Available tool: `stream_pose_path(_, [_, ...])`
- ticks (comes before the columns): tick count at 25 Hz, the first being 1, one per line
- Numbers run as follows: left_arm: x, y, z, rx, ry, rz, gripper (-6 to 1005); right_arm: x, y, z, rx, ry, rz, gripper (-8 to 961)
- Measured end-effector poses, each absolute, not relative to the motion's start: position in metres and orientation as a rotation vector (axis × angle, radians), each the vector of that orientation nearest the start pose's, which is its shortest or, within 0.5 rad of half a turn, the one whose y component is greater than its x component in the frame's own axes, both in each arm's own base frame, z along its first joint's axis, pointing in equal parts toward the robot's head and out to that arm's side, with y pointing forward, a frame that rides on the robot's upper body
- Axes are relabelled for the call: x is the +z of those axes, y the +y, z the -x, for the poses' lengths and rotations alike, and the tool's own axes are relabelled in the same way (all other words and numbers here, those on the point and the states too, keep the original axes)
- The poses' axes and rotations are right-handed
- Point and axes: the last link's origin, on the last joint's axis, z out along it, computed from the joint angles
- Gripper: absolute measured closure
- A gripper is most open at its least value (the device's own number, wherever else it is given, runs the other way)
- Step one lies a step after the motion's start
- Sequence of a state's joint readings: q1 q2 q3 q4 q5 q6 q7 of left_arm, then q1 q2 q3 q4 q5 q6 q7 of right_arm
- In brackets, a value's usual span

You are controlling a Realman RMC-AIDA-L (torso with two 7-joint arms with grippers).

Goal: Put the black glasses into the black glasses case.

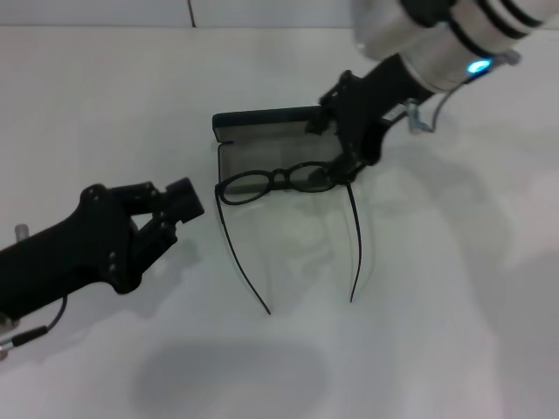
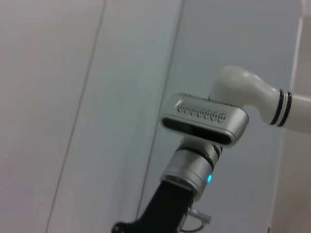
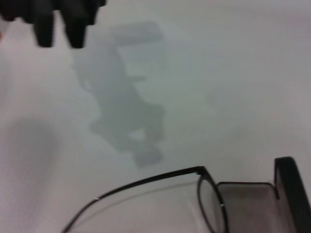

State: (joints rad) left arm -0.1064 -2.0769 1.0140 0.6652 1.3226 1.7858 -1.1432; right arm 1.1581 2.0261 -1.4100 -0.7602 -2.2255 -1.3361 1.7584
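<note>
The black glasses case (image 1: 266, 131) lies open toward the far side of the white counter (image 1: 454, 288), its lid standing up along the far edge and its grey tray facing the near edge. The black glasses (image 1: 278, 181) sit with the frame front across the tray's near rim, both temple arms unfolded and trailing out over the counter toward the near edge. The right claw (image 1: 342, 168) reaches down from the far right corner and hovers open over the frame's right end beside the lens. The left claw (image 1: 179, 202) hovers just off the frame's left end, clear of it, holding nothing; its fingers are nearly shut, and whether they are moving cannot be told.
</note>
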Motion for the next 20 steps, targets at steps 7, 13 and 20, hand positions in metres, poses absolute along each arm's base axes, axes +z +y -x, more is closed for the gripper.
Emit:
stream_pose_path(7, [0.008, 0.21, 0.294, -1.272, -0.581, 2.42, 873, -0.08, 0.426, -0.03, -0.392, -0.474, 2.945, 278])
stream_pose_path(13, [-0.007, 0.196, 0.303, -1.258, -0.608, 2.398, 874, -0.087, 0.427, -0.033, -0.4, -0.487, 2.925, 278])
stream_pose_path(20, [-0.015, 0.19, 0.309, -1.227, -0.616, 2.392, 874, -0.091, 0.428, -0.046, -0.422, -0.41, 2.944, 278])
